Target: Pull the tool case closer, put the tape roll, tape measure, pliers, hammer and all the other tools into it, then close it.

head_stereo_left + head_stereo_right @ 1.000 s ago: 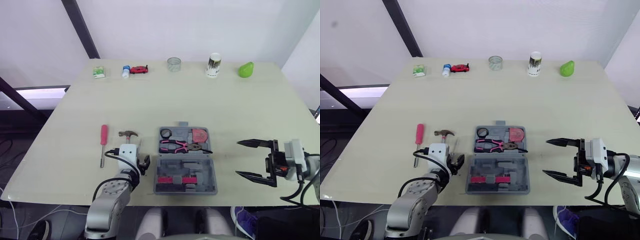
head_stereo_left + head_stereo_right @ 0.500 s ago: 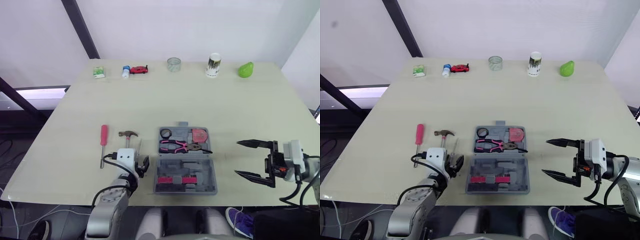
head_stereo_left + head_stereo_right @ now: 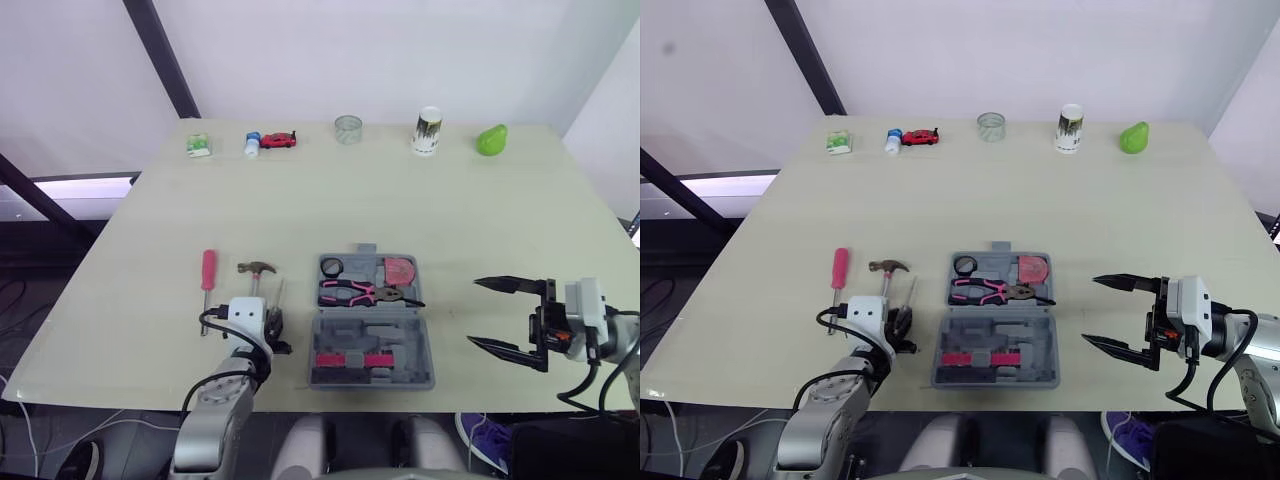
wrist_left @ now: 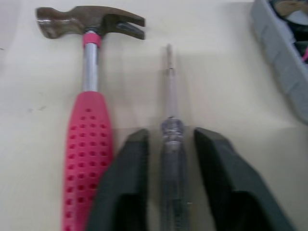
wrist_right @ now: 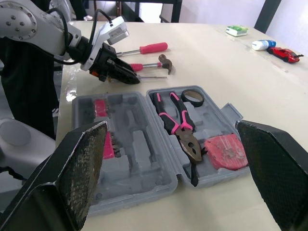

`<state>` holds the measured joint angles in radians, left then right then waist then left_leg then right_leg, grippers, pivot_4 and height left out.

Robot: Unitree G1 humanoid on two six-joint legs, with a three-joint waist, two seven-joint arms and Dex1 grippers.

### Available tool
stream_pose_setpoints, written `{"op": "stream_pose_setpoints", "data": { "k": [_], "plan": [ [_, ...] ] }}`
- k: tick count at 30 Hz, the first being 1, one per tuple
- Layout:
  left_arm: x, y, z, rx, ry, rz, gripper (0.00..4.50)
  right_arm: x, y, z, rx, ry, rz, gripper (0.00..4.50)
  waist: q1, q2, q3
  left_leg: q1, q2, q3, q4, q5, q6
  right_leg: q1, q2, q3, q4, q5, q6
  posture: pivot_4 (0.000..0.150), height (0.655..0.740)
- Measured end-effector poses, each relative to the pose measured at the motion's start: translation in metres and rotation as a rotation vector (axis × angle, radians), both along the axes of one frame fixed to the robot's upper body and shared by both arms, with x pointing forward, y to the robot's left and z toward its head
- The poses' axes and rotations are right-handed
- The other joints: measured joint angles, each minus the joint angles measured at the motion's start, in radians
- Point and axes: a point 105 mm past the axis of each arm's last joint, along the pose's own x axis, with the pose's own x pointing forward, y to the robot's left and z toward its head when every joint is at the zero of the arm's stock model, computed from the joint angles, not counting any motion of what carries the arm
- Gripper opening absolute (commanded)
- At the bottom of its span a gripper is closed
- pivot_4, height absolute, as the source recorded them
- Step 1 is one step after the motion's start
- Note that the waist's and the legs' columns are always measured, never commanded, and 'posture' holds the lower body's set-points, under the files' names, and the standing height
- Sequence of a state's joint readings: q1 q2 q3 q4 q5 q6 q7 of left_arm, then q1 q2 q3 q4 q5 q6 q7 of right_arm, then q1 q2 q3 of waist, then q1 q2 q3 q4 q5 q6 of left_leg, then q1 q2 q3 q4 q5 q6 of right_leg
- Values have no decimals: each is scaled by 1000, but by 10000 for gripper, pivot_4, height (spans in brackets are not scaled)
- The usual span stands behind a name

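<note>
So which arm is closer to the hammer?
Left. The left end effector sits right beside the hammer, open around the thin screwdriver next to it. The right end effector hangs open beyond the tool case, on its far side.

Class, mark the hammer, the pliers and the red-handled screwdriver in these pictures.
hammer (image 4: 89,120), left wrist view, on its pink grip.
pliers (image 5: 179,131), right wrist view, where the handles meet.
red-handled screwdriver (image 3: 208,270), left eye view, on its red handle.
</note>
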<state>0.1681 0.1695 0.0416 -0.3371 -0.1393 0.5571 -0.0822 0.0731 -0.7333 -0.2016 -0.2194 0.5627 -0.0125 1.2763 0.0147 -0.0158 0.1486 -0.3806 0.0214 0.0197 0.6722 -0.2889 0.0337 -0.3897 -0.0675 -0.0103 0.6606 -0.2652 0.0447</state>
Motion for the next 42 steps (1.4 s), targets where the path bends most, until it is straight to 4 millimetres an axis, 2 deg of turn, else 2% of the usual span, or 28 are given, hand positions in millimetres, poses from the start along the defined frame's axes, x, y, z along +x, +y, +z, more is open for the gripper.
{"op": "stream_pose_setpoints", "data": {
  "k": [12, 19, 21, 22, 24, 27, 30, 36, 42],
  "plan": [
    [1, -1, 1, 1, -1, -4, 772, -1, 2, -2, 3, -1, 0, 45000, 0, 0, 0, 0, 0, 0, 0, 0, 0, 0, 0, 0, 0, 0, 0, 1500, 7400],
    [-4, -1, 16, 59, -17, -134, 772, 0, 4, 0, 19, -8, 5, 45000, 0, -1, 0, -1, 0, 0, 0, 0, 0, 0, -2, 0, 0, 0, 0, 1500, 7400],
    [-5, -3, 27, 77, -30, -215, 772, 0, 5, 0, 20, -8, 9, 45000, -1, -1, 1, -1, 0, -1, 0, 0, 0, 0, -2, -1, 0, 0, 0, 1500, 7400],
    [-10, -8, 39, 104, -28, -356, 772, 0, 6, 0, 21, -8, 19, 45000, -1, -1, 1, -1, 0, -1, 0, 0, 0, 0, -2, -1, 0, 0, 0, 1500, 7400],
    [-12, -10, 49, 123, -34, -445, 772, 0, 6, 0, 21, -11, 23, 45000, -1, 1, 1, 0, 0, 0, 0, 0, 0, 0, -2, -1, 0, 0, 0, 1500, 7400],
    [-16, -15, 62, 182, 3, -682, 772, 1, 10, 0, 21, -18, 47, 45000, -1, 1, 2, 0, 0, 0, 0, 0, 0, 0, -1, -1, 0, 0, -1, 1500, 7400],
    [-12, -24, 81, 201, -12, -835, 772, 5, 10, 0, 22, -18, 50, 45000, 1, 2, 2, -1, 0, 0, 0, 0, 0, 0, -1, -2, -1, 0, 0, 1500, 7400],
    [-7, -44, 89, 235, 31, -1052, 772, 6, 12, -1, 31, -25, 53, 45000, -1, 2, 3, -1, 0, 0, 0, 0, 0, -1, 3, -2, -1, 0, 0, 1500, 7400],
    [8, -59, 78, 321, 123, -1240, 772, 6, 14, -4, 37, -29, 36, 45000, 0, 2, 3, -1, -1, 1, 0, 0, 0, -1, 5, -2, 0, 0, 0, 1500, 7400]
  ]
}}
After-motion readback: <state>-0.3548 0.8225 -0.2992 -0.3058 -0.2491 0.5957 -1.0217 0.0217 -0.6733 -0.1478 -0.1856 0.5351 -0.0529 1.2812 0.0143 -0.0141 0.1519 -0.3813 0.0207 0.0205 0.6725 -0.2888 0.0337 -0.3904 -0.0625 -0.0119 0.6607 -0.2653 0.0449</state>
